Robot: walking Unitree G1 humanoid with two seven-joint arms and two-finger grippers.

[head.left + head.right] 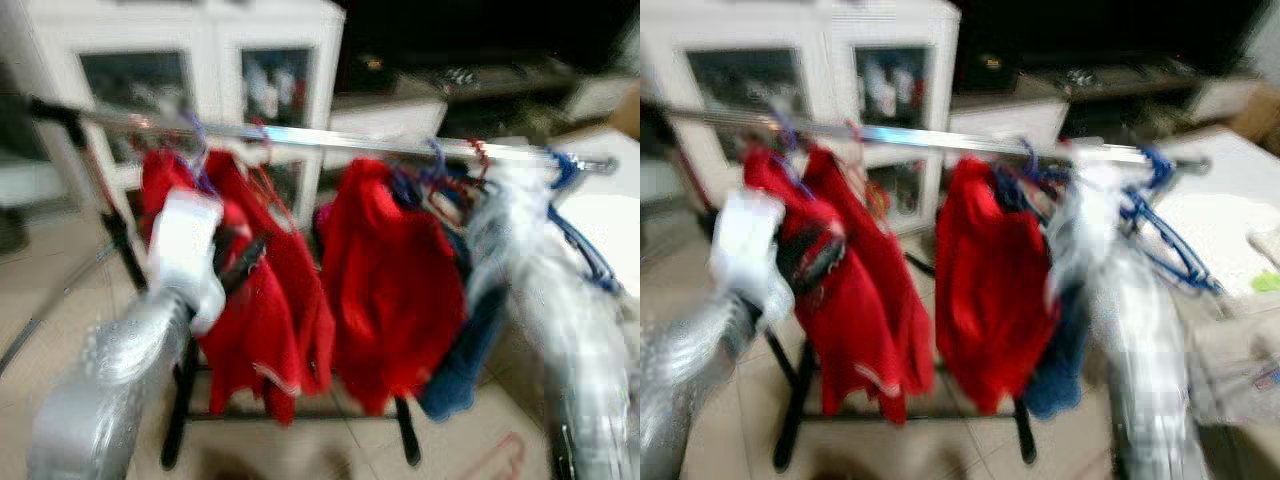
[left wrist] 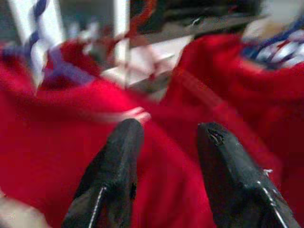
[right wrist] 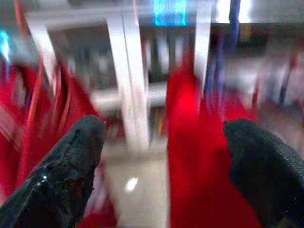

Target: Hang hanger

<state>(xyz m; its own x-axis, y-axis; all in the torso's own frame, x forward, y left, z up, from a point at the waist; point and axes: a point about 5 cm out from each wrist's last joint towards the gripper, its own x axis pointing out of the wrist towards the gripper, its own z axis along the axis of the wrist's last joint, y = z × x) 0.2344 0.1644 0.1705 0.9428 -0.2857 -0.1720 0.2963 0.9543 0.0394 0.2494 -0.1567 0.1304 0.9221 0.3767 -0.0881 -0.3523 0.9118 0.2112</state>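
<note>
Left eye view: both grippers' jaws stand apart, empty, before red garments [image 1: 390, 280] on the rail [image 1: 330, 138].

Both silver arms are raised forward, blurred. The left gripper of two long black fingers [image 2: 166, 137] is spread apart with nothing between. The right gripper [image 3: 164, 137] gapes wide too.

A: What lies past the right gripper [image 3: 164, 137]?
B: Its two black fingers [image 3: 71, 161] stand wide apart, nothing between them. Beyond the gap hang blurred red garments [image 3: 194, 156], one ahead of each finger, with a pale upright post [image 3: 130, 95] between.
A: And lower?
B: Pale floor [image 3: 137, 190].
</note>
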